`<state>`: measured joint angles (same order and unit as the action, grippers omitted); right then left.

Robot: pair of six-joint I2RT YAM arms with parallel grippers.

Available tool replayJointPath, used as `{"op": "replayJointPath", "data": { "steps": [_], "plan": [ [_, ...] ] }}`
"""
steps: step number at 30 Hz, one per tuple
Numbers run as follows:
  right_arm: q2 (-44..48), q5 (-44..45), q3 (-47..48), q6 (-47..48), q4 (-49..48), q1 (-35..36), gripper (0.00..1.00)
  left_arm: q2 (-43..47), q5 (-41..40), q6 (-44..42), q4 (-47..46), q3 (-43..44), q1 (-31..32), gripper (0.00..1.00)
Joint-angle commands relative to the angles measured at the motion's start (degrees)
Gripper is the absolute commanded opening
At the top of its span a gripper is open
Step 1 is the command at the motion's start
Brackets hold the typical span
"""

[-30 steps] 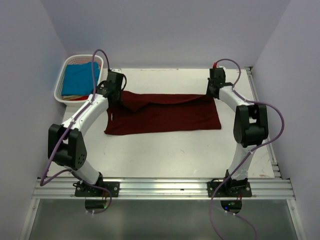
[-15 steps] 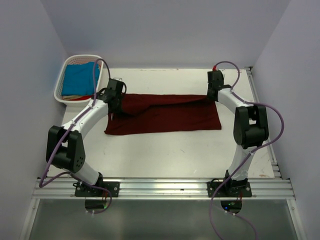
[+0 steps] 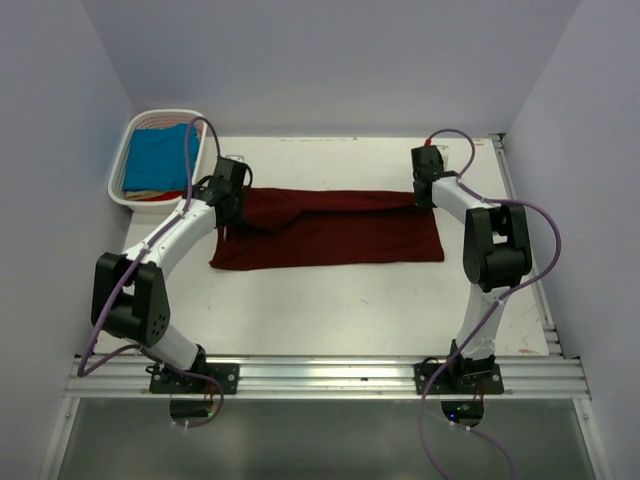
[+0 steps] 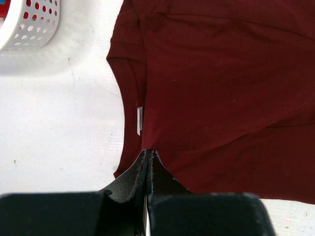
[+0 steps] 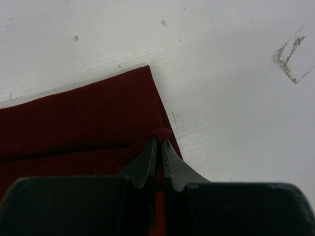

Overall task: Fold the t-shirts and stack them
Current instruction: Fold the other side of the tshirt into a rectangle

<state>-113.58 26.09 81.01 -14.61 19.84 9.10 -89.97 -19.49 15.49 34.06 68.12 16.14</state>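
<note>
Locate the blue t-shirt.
In the top view, the blue t-shirt lies in the white basket at the table's far left corner, beyond the maroon t-shirt.

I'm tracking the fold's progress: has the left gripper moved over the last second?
Yes. Seen from above, the left gripper, shut on the maroon t-shirt, has slid toward the near edge of the table, judged against the white basket beside it.

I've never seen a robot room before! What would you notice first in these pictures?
A dark maroon t-shirt lies spread across the middle of the white table. The left end effector pinches it near the neck, and the right end effector pinches its far right corner. At the table's far left corner, a white basket holds a turquoise-blue t-shirt.
</note>
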Motion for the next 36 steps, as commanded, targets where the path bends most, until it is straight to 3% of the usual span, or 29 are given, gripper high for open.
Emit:
{"op": "replayJointPath", "data": {
  "steps": [1, 28, 29, 30, 33, 34, 36],
  "plan": [
    [0.99, 2.48, -1.29, -1.30, 0.99, 0.04, 0.00, 2.26, 0.15, 0.42, 0.83, 1.41, -0.41, 0.00],
    [4.07, 3.36, -3.32, -2.97, 3.89, -0.05, 0.00, 8.76, 7.53, 2.53, 3.72, -3.34, -0.32, 0.00],
    [4.15, 3.01, -2.88, -3.05, 4.94, 0.04, 0.02, 8.85, 7.79, 2.62, 3.73, -3.52, -0.32, 0.00],
    [4.50, 2.48, -2.62, -3.32, 5.65, 0.04, 0.16, 9.20, 8.14, 2.79, 3.82, -3.78, -0.32, 0.00],
    [5.82, 0.90, -1.91, -3.93, 8.20, 0.04, 0.30, 9.64, 8.15, 3.32, 4.25, -4.31, -0.32, 0.00],
    [7.48, 0.72, -2.17, -4.19, 8.64, 0.04, 0.40, 9.82, 8.06, 3.41, 4.52, -4.40, -0.41, 0.01],
    [9.59, 0.63, -2.79, -4.72, 9.61, 0.21, 0.45, 9.99, 7.54, 4.02, 5.04, -4.40, -0.32, 0.09]
  ]
}}
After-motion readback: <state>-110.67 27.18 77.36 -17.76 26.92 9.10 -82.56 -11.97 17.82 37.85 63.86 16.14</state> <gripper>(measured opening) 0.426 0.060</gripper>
